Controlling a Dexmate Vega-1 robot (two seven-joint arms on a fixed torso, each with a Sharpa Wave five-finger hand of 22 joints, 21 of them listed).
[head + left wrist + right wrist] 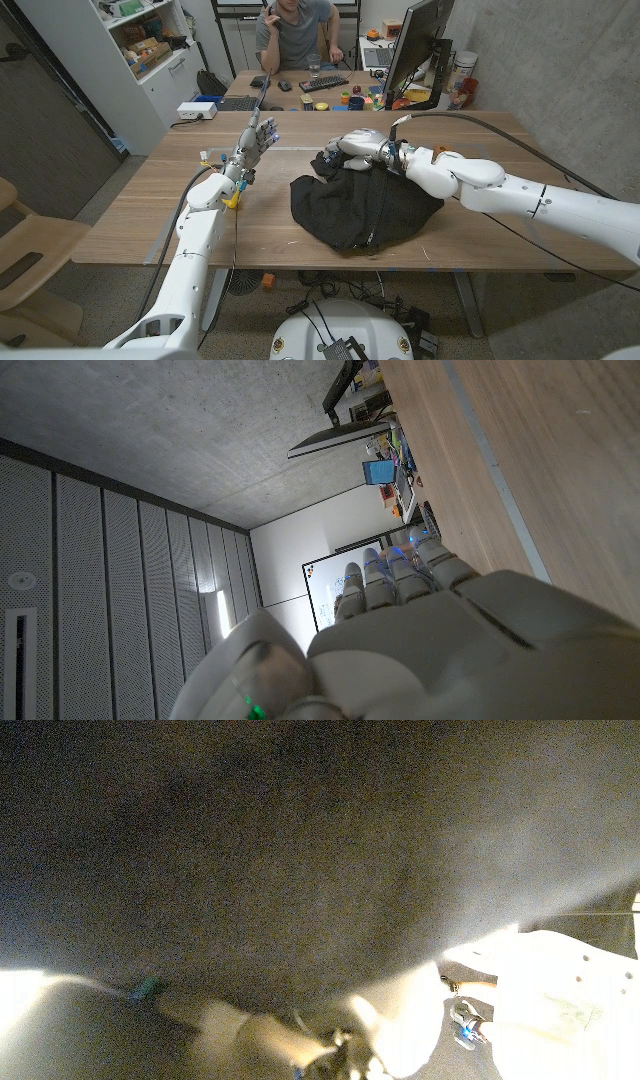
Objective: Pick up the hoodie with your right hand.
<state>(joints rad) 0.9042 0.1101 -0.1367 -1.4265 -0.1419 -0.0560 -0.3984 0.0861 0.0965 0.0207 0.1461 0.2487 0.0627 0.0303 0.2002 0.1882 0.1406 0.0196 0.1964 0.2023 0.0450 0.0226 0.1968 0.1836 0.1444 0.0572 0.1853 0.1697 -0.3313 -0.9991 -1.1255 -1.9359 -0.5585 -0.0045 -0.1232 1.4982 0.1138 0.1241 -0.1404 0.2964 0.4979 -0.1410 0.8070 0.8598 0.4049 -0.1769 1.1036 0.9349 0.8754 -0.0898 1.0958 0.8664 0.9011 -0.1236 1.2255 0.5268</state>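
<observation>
One black hoodie (365, 210) lies crumpled on the wooden bench (130, 215), right of the middle. The right hand (358, 146) is at its far edge, fingers (340, 147) curled into the cloth; whether they actually grasp it I cannot tell, since the fabric hides their tips. The right wrist view is dark, blurred cloth (300, 850) pressed close. The left hand (256, 139) hovers above the bench, well apart from the hoodie, fingers (385, 575) straight and released, holding nothing. One person (295, 30) sits behind, partly cut off.
</observation>
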